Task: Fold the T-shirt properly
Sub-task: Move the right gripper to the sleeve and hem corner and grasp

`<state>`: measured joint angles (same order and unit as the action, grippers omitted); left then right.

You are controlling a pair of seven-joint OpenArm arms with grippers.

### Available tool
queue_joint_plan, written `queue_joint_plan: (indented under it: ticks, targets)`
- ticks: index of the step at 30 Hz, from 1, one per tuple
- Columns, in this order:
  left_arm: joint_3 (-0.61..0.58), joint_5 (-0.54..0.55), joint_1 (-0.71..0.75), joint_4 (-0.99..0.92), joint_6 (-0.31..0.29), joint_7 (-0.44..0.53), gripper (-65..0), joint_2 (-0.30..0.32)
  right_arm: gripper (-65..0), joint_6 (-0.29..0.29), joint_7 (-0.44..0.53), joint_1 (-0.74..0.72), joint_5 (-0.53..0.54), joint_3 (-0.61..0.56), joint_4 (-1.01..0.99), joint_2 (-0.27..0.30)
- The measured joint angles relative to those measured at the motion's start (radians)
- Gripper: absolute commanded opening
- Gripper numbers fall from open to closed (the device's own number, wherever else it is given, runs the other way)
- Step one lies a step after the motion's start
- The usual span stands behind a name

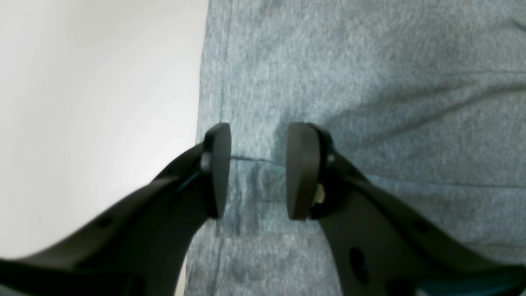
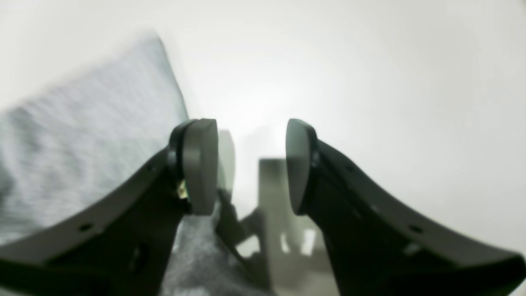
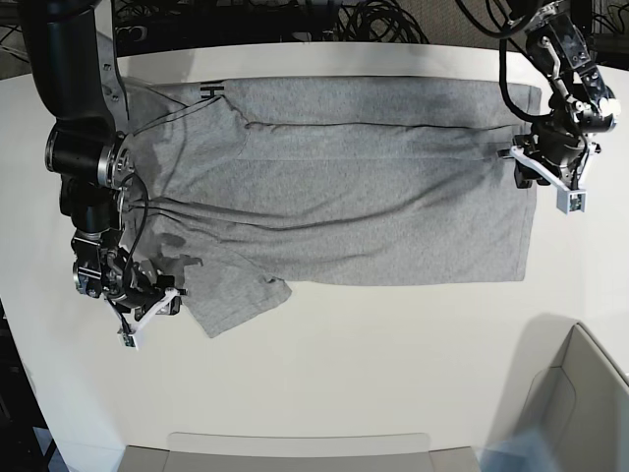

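While the left wrist view looks straight down, the left gripper (image 1: 257, 170) stands with its jaws apart and nothing pinched, directly over the T-shirt (image 1: 349, 102). A stitched hem runs under the gap, and the cloth edge lies just outside one fingertip (image 1: 217, 168), with bare white surface (image 1: 94, 115) beyond it. The risk here, as I judge it, is a shallow bite: closing this near the edge could catch only the hem's top layer, or let it slip free on the lift.

From the right wrist view, the right gripper (image 2: 250, 166) is likewise released, jaws spread over bare surface (image 2: 390, 82). The T-shirt (image 2: 82, 135) lies beside and behind one fingertip (image 2: 200, 164), not between the two. The picture is blurred, so whether that finger touches cloth I cannot say. Closing here would likely grab nothing, or drag the sleeve askew.

Seen from the base view, the T-shirt (image 3: 344, 177) lies spread across the surface (image 3: 373, 374), wrinkled through the middle, with the sleeve nearest the right gripper (image 3: 147, 307) rumpled and dark lettering peeking at the far corner. The left gripper (image 3: 545, 167) sits at the opposite, right-hand edge. If the two grippers take uneven holds, the fold would probably come out crooked, and the wrinkles would be pressed in.
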<state>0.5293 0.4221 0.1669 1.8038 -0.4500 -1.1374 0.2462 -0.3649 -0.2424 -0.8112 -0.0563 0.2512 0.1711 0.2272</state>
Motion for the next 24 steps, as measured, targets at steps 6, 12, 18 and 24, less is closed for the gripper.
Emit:
queue_joint_plan:
  ticks: [6, 12, 18, 24]
  targets:
    - [0.000, 0.000, -0.001, 0.000, 0.000, 0.001, -41.7, 0.000, -37.8, 0.002, 0.023, -0.003, -0.051, 0.000, -0.012, -0.038]
    - [0.000, 0.000, 0.000, 0.000, 0.000, 0.001, -41.7, 0.000, -37.9, -0.096, 0.022, 0.007, -0.048, 0.000, -0.011, -0.071]
    - [-0.002, 0.000, -0.003, 0.000, -0.005, 0.005, -41.7, 0.000, -38.0, -0.179, 0.012, 0.039, 0.029, 0.007, -0.002, -0.093]
    - [-0.008, 0.001, -0.177, -0.079, -0.012, 0.012, -41.4, 0.007, -38.1, -0.197, 0.016, 0.050, 0.058, 0.007, 0.001, -0.079]
